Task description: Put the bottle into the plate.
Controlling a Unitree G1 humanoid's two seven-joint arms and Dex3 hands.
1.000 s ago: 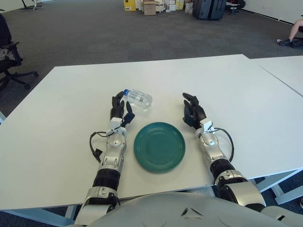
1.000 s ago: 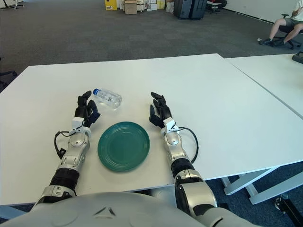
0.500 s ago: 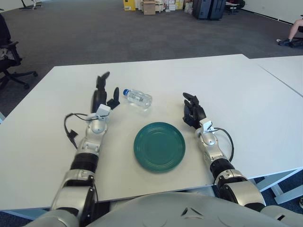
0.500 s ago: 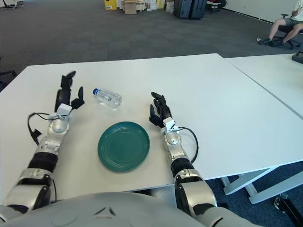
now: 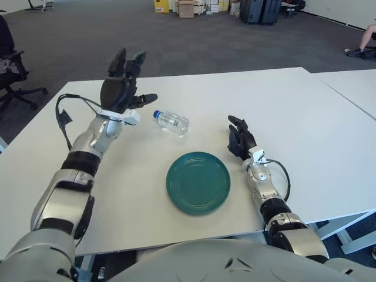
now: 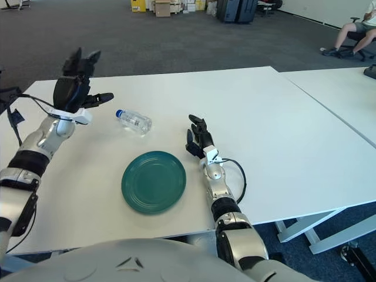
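Observation:
A clear plastic bottle (image 5: 172,121) with a blue cap lies on its side on the white table (image 5: 305,111), just beyond the green plate (image 5: 198,181). My left hand (image 5: 124,88) is raised above the table, left of and behind the bottle, fingers spread and holding nothing. It does not touch the bottle. My right hand (image 5: 239,137) shows right of the plate, its dark fingers relaxed and empty.
A second white table (image 5: 358,88) stands to the right with a gap between. Beyond the far edge lies grey carpet with an office chair (image 5: 12,70) at the left and boxes at the back.
My left arm has lifted off the table beside the plate and swung left and up, fingers spreading. The bottle, the plate and my right hand have stayed put.

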